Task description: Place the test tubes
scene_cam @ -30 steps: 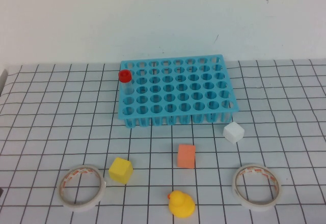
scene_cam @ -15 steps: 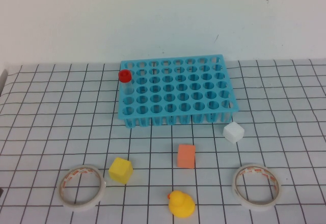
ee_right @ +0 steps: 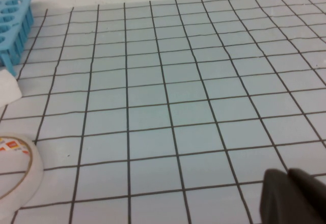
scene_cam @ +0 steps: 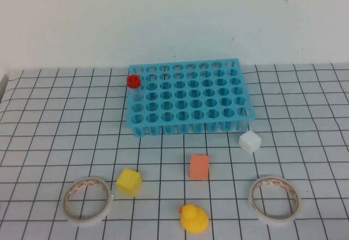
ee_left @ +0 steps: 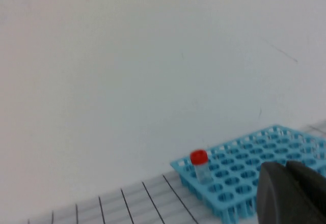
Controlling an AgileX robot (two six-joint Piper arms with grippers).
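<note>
A blue test tube rack (scene_cam: 188,97) stands at the middle back of the gridded table. One clear test tube with a red cap (scene_cam: 134,88) stands upright in a hole on the rack's left edge, also seen as the tube (ee_left: 199,165) in the left wrist view. My left gripper (ee_left: 286,169) is shut and empty, raised and looking toward the rack (ee_left: 254,165) from well back. My right gripper (ee_right: 288,174) is shut and empty, low over bare grid squares to the right of the rack (ee_right: 12,15). Neither arm shows in the high view.
In front of the rack lie a white cube (scene_cam: 250,142), an orange cube (scene_cam: 199,167), a yellow cube (scene_cam: 129,183) and a yellow rubber duck (scene_cam: 193,219). Two tape rolls sit near the front, one left (scene_cam: 86,200) and one right (scene_cam: 274,199).
A small dark shape at the lower left edge of the high view has gone out of sight. Everything on the table stays put.
</note>
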